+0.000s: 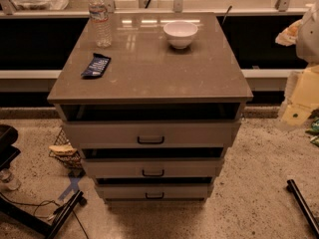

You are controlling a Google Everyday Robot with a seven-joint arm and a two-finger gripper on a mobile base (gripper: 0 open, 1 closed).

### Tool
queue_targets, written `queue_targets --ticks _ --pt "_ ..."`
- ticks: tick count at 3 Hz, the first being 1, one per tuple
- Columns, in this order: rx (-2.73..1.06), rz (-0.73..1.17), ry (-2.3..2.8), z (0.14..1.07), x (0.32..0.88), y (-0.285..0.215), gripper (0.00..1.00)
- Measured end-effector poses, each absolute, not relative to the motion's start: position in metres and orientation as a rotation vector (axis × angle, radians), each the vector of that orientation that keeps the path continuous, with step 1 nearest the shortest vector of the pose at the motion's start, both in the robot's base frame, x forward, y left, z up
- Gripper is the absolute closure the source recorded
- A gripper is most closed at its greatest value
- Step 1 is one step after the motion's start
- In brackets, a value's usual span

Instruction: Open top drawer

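A grey cabinet (149,68) stands in the middle of the camera view with three light grey drawers stacked in its front. The top drawer (99,133) is the widest and tallest, with a small black pull handle (150,140) at its middle. A dark gap shows between its front and the cabinet top. Two shorter drawers (114,169) (119,191) sit below it. My gripper (310,34) is a pale shape at the right edge, well right of and above the drawer handle, touching nothing on the cabinet.
On the cabinet top stand a water bottle (99,19), a white bowl (180,33) and a dark blue snack packet (95,65). A wire basket (65,151) sits on the floor at the left. Black stand legs (60,215) (303,203) lie at both lower corners. My gripper's yellowish finger pads are at the right.
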State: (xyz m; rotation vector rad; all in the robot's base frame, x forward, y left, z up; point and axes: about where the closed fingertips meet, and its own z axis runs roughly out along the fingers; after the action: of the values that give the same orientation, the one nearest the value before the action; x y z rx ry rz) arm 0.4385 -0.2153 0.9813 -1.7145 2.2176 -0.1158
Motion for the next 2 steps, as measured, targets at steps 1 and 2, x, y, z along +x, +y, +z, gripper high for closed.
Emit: queue_targets --ticks 1,2 --pt "-1.712 -0.119 2.215 0.982 0.439 -0.214 0.0" --pt "-1.731 -0.109 2.196 0.954 0.454 -0.186 0.0"
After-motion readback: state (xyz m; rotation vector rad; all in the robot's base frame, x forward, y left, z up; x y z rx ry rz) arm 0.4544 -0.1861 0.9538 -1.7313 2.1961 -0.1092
